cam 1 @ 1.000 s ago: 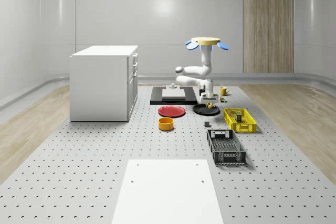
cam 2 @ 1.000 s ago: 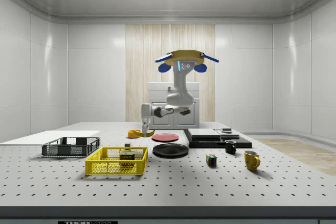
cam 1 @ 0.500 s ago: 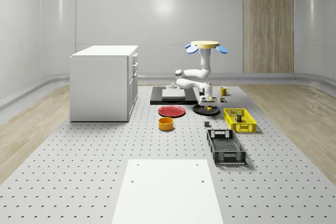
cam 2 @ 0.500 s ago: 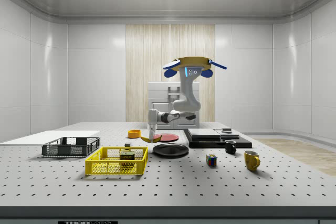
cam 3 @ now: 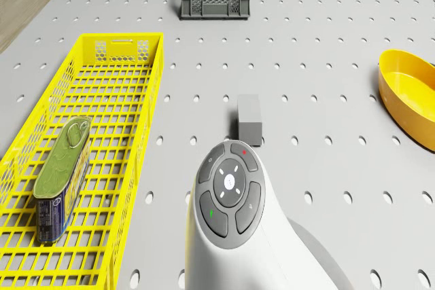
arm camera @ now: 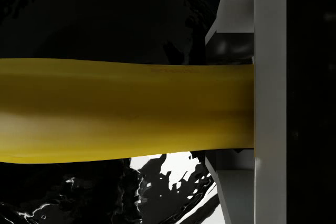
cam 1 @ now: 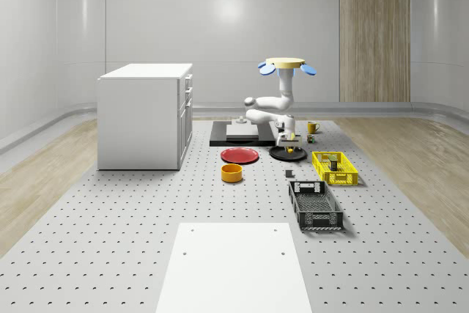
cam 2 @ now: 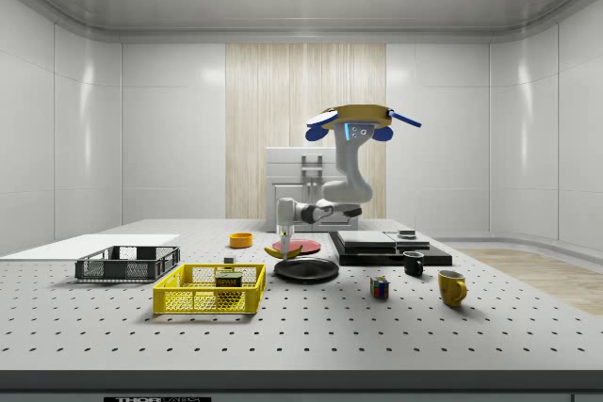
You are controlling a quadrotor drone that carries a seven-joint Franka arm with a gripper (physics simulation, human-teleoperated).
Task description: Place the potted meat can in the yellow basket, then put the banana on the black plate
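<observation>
1. Currently the drone (cam 2: pixel 356 120) hovers above the bench (cam 2: pixel 311 327), beside the black plate (cam 2: pixel 306 269), with the arm reaching down toward the plate.
2. The pincer (cam 2: pixel 286 233) is clamped on the banana (cam 2: pixel 284 250); in the wrist view the banana (arm camera: pixel 126 109) runs across a finger (arm camera: pixel 269 98), with the glossy plate (arm camera: pixel 94 14) behind it.
3. In the side view the banana hangs over the plate edge nearest the yellow basket (cam 2: pixel 209 289); whether it touches the plate cannot be told.
4. The can (cam 3: pixel 62 174) lies inside the basket (cam 3: pixel 139 168), so the first part of the task appears complete.
5. Risk: release off-centre. The banana sits near the rim, so it may tip off onto the bench.
6. Risk: release from height. A curved fruit can roll or bounce on a slick plate.
7. Risk: drone drift during descent. Sideways motion could drag the banana across the plate or push the plate toward the red plate (cam 1: pixel 239 155).
8. Judged remedy: centre over the plate and lower before letting go.
</observation>
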